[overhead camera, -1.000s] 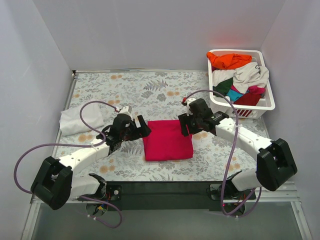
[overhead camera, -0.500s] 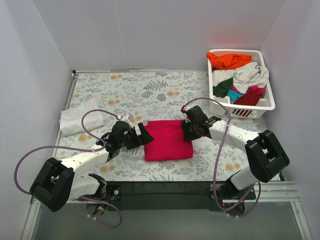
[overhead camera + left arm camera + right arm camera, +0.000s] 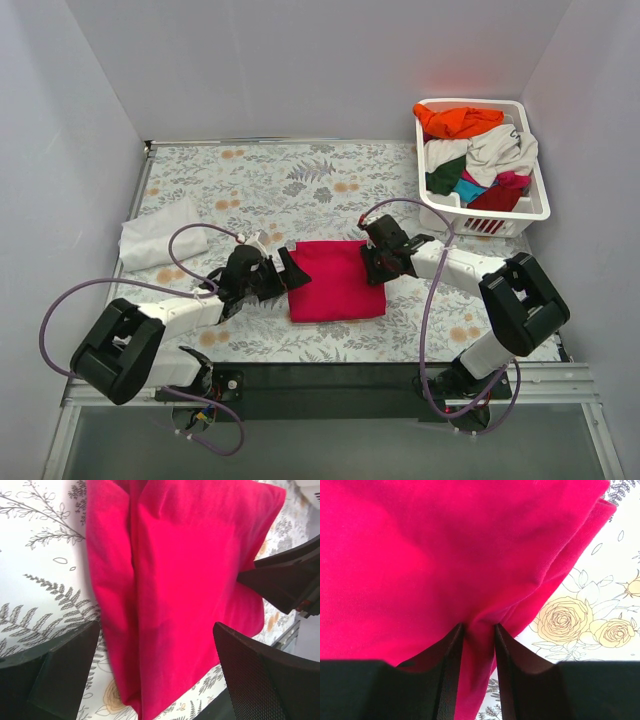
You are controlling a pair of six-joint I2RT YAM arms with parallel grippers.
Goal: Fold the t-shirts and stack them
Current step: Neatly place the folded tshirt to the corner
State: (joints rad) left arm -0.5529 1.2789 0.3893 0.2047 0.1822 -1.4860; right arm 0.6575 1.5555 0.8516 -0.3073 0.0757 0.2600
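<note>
Change over the last second: the right gripper point(image 3: 479, 627) has slid in and clamped down on the folded crimson-pink cloth t-shirt point(image 3: 335, 282). Wrist view shows a ridge of red fabric pinched between its two fingers, so it is grasping the shirt edge closest to it. The left gripper point(image 3: 155, 630) has crept forward too. Its jaws are spread wide, released, one finger either side of the opposite edge, nothing caught yet. Shirt lies flat on the floral-print table point(image 3: 300, 180) directly between the two grippers, a neat rectangle. My read: fold looks done, this is the pick-up for stacking. Likely target is the folded white cloth t-shirt point(image 3: 160, 237), well off to the left gripper's outer side. Left should close on its edge before any lift, else the bundle hangs from one side and unfolds. More crumpled shirts point(image 3: 480, 150) wait in the white slotted plastic basket point(image 3: 470, 101) beyond the right gripper.
</note>
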